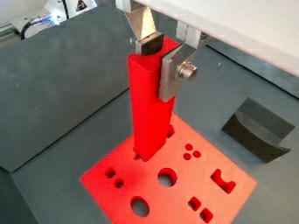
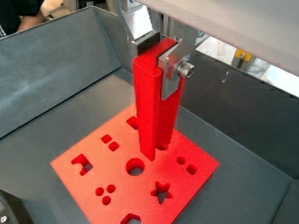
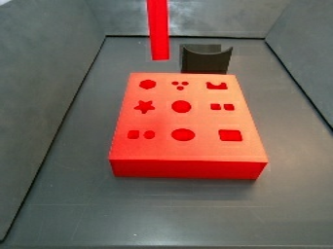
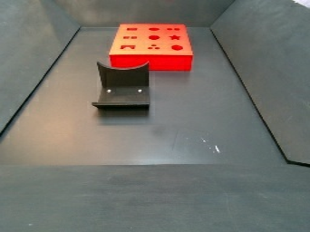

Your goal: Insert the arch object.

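We log the claw (image 1: pixel 163 54) clamped on the top end of the arch object (image 1: pixel 151 109), silver fingers (image 2: pixel 174 72) pressed against its sides. The bar hangs upright from the claw, its lower end over the red board (image 1: pixel 216 197); we cannot tell whether it touches. In a side view the arch object (image 3: pixel 158 27) shows above the board's (image 3: pixel 196 165) far edge, beside the dark notched block (image 3: pixel 205 58). The claw itself is out of frame there. Board and block (image 4: pixel 122 88) rest on the desk (image 4: pixel 182 127).
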Robot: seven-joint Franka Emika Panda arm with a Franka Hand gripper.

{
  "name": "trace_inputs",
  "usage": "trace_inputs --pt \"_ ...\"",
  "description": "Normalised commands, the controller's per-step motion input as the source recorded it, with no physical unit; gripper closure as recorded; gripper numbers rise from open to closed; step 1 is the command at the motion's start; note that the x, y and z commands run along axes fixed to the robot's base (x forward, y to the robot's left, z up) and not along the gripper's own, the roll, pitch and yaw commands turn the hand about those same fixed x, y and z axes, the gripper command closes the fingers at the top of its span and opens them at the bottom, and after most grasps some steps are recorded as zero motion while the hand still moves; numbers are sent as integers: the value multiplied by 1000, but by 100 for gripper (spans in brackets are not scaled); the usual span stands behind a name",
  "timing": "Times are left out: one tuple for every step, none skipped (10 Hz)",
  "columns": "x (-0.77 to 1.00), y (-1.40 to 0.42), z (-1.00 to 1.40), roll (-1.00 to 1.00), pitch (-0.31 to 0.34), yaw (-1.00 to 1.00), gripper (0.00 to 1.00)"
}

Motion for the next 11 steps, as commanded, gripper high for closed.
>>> trace_inputs --pt "20 71 0 0 0 -37 100" --pt "343 474 0 -37 17 -500 100" --pt "400 351 0 -1 4 -657 100" --pt "420 306 0 0 7 -709 100" --pt "363 300 0 0 31 -720 100" --pt "217 240 -109 70 66 -751 100" --pt "180 223 -189 124 90 -734 100" --pt "180 220 -211 137 96 -720 100" --pt "180 220 -211 137 96 -720 100" --pt "180 217 -214 140 97 -717 100" --pt "160 203 -197 140 86 -737 100"
